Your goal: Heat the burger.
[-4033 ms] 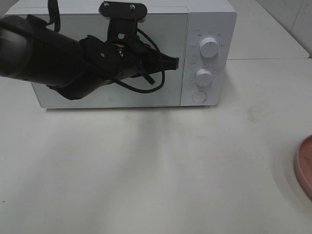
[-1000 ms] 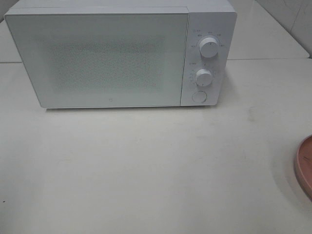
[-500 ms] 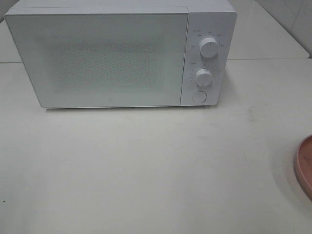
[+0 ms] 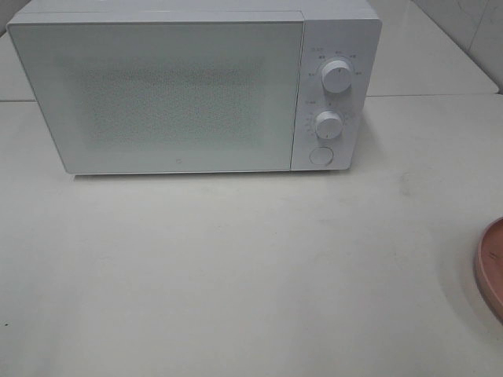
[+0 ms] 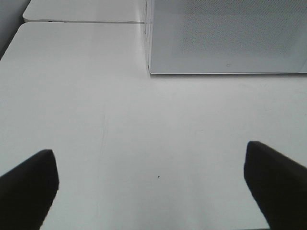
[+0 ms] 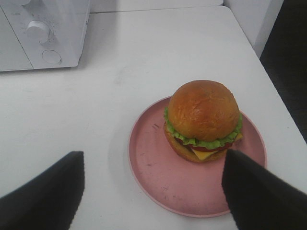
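Note:
The burger (image 6: pixel 203 117), with a shiny golden-brown bun, lettuce and cheese, sits upright on a pink plate (image 6: pixel 158 167) in the right wrist view. My right gripper (image 6: pixel 153 158) hangs open just in front of the plate, its dark fingers (image 6: pixel 43 191) apart from the burger. My left gripper (image 5: pixel 148 158) is open over bare table, its fingers (image 5: pixel 273 182) holding nothing. In the exterior high view only the plate's rim (image 4: pixel 491 263) shows at the right edge; the burger and both grippers are out of that view.
A white microwave (image 4: pixel 181 94) stands at the back with its door shut; two dials (image 4: pixel 336 77) and a round button (image 4: pixel 321 155) are on its right panel. The table's right edge (image 6: pixel 278 91) lies close beside the plate.
Earlier my left arm reached across the microwave door; it has since drawn back out of the exterior high view. My left gripper has also opened since then.

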`<state>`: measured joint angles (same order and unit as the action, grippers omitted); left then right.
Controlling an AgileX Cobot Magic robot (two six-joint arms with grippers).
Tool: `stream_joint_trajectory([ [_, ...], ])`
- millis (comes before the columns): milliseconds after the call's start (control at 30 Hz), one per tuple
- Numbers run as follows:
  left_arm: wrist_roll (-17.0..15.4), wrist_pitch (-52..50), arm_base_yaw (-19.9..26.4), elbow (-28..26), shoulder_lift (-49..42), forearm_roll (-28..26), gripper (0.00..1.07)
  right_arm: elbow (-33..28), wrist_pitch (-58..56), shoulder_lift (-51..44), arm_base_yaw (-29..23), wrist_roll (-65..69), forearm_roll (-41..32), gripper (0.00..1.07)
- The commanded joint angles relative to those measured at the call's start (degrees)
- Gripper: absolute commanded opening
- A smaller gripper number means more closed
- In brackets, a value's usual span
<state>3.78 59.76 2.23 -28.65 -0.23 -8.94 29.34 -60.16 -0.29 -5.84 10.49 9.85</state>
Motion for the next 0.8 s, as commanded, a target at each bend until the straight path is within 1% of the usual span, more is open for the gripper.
stream_joint_trajectory([
  [33,0.29,-0.46,0.17,0.17,-1.55,0.06,1.01,-0.06,0.34,-1.32,0.46,-0.17,0.06,0.76],
  [800,0.29,-0.46,0.17,0.17,-1.55,0.06,1.01,-0.06,0.34,-1.32,0.46,-0.17,0.06,0.76],
])
